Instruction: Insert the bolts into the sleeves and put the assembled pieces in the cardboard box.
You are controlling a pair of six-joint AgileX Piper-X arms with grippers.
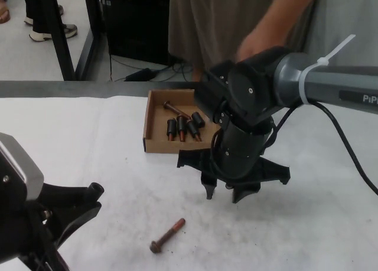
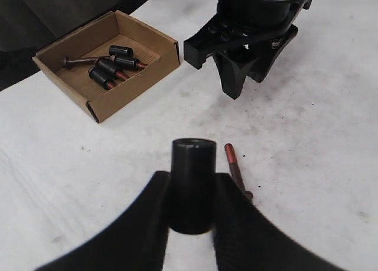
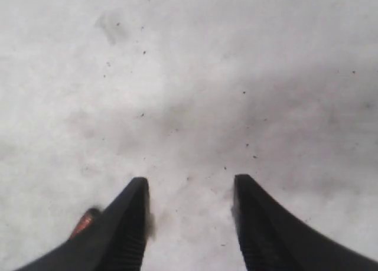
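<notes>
left hand (image 2: 194, 185) gripping a black sleeve (image 2: 193, 165) between its fingers, well above the near-left worktop (image 1: 88, 141). loose bolt (image 1: 167, 235) lying on the worktop to its right. cardboard box (image 1: 152, 146) sitting farther back, holding several sleeved bolts (image 1: 181, 128). right hand (image 1: 227, 194) hanging just beside the box, fingers spread apart, carrying nothing.

The cardboard box (image 1: 155, 142) sat at the far side of the desk (image 1: 307, 224), with several sleeved bolts (image 1: 182, 128) and one bare bolt (image 1: 175, 108) in it. The right hand (image 1: 226, 194) hung over the desk just in front of the box. Nearer, a loose bolt (image 1: 167, 235) lay on the desk, between that hand and the left hand (image 2: 192, 178), which had a sleeve (image 2: 193, 191) between its fingers.
</notes>
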